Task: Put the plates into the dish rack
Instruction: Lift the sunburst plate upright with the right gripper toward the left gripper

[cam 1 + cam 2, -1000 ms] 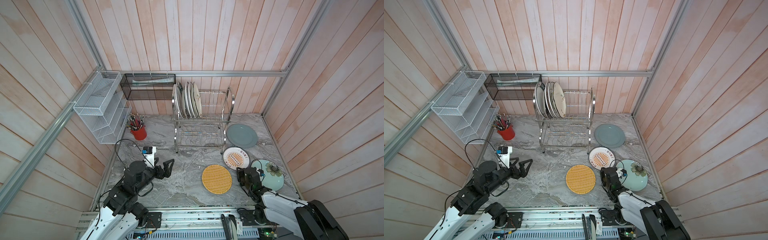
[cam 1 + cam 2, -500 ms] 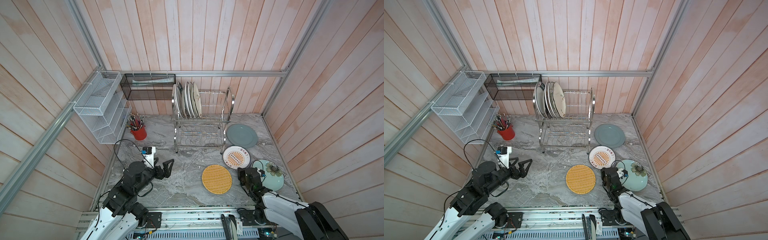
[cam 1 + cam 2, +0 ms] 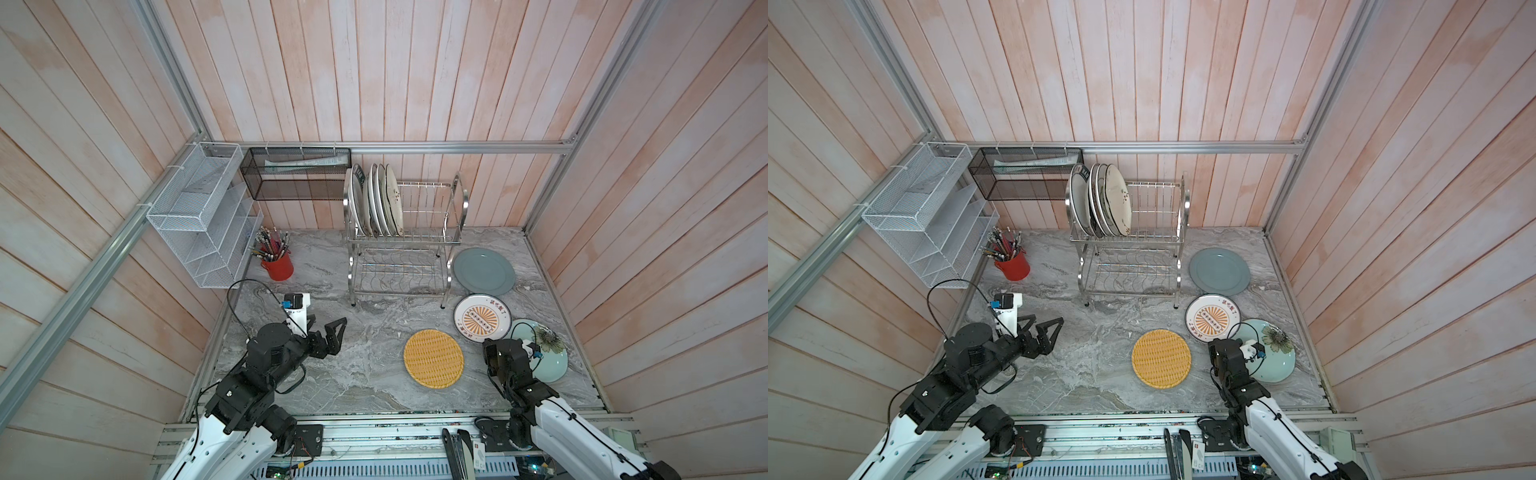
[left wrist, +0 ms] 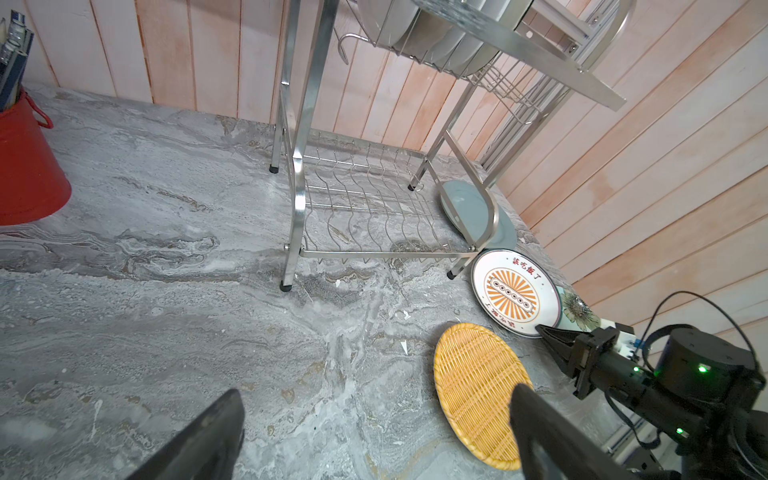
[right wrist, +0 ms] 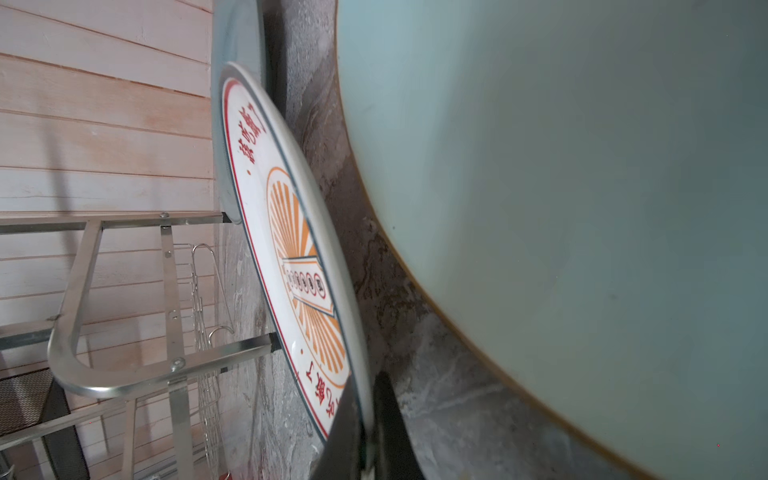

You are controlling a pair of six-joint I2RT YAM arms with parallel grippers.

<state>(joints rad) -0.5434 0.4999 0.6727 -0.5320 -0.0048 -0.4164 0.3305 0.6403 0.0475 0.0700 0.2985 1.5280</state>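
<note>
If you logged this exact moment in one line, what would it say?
right gripper: shut on rim of round white orange-sunburst plate | left gripper: open, holding nothing | shiny steel wire dish rack: racked plates upright in top tier

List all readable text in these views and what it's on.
"该吃饭了": red, on the rim of the sunburst plate.
Same plate, lower rim lettering and centre signs: too small to read.
Lettering on the dark-rimmed plate in the dish rack: too small.
Label on the white card: blurred.
</note>
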